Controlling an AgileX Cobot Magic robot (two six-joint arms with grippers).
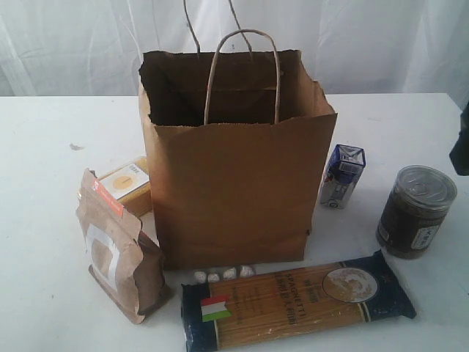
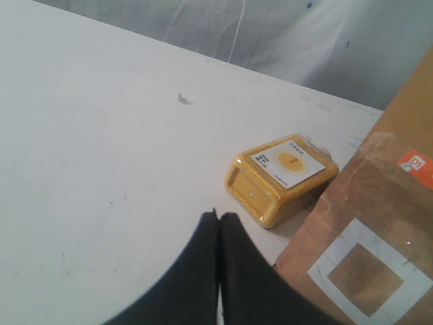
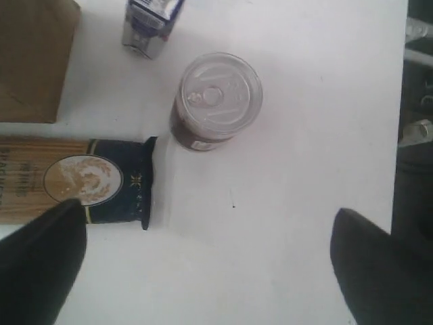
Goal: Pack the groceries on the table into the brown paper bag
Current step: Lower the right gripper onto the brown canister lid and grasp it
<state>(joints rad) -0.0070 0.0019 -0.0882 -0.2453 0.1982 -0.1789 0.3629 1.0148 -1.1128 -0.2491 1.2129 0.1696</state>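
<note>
The brown paper bag point(image 1: 234, 183) stands open in the middle of the table point(image 1: 44, 147). Left of it lean the kraft pouch point(image 1: 117, 249) and the yellow-grain bottle point(image 1: 132, 183), which lies on its side. The spaghetti packet point(image 1: 293, 304) lies in front of the bag. The dark clear-lidded jar point(image 1: 414, 213) stands at the right. No tan-lidded jar shows. My left gripper point(image 2: 218, 217) is shut and empty, just short of the bottle point(image 2: 284, 176) and beside the pouch point(image 2: 365, 250). My right gripper point(image 3: 206, 210) hangs open above bare table, near the jar point(image 3: 216, 101) and the packet's end point(image 3: 115, 179).
A small blue-and-silver carton point(image 1: 341, 176) stands right of the bag. Several small white lumps point(image 1: 223, 274) lie at the bag's front foot. A dark part of the right arm point(image 1: 460, 147) shows at the right edge. White curtain hangs behind the table.
</note>
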